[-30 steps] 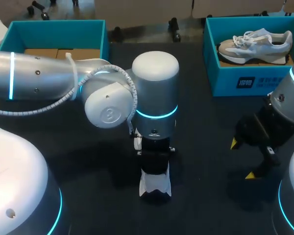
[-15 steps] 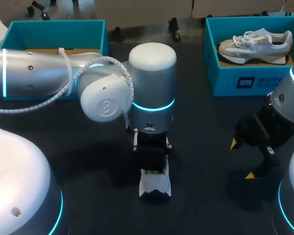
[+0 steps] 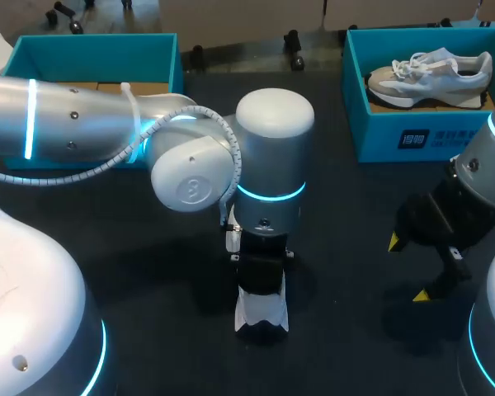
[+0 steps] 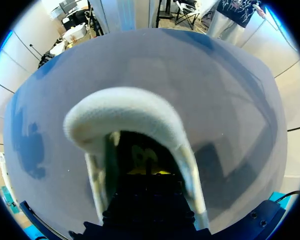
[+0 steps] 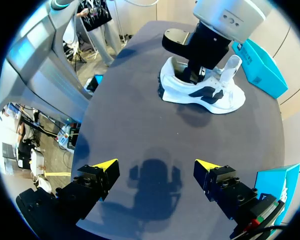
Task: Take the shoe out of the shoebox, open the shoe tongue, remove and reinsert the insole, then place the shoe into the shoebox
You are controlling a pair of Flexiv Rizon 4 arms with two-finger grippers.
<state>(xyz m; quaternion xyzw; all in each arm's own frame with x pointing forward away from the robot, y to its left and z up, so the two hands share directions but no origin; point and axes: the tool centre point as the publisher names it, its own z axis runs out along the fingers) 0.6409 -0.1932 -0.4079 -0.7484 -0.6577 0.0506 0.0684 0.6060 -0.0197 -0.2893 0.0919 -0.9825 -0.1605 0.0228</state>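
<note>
**One shoe, and nothing pinning it down**

On the dark desk (image 3: 355, 214), the left arm (image 3: 268, 157) reaches in past the middle and stands almost upright over the near centre. The right arm (image 3: 478, 190) hangs back at the near right. Two teal shoeboxes sit at the far edge. The far-left shoebox (image 3: 91, 45) shows only cardboard inside, and the far-right shoebox (image 3: 412, 136) holds a grey-and-white shoe (image 3: 429, 70).

The white shoe (image 3: 261, 313) lies on the desk at near centre, well apart from both boxes. Nothing but the left arm is touching it.

The main risk, as I judge it, is that any upward pull from inside lifts or drags the whole shoe rather than freeing the insole, because no second grip holds it down. A sideways pull could tip it over, and the collar wrapped around the wrist could get crushed.

The left jaws are sunk deep in the shoe's opening, with the padded collar arching round them. They are shut, but I cannot tell whether they hold the insole, which is hidden. The right jaws gape wide and empty above bare desk, touching nothing.
</note>
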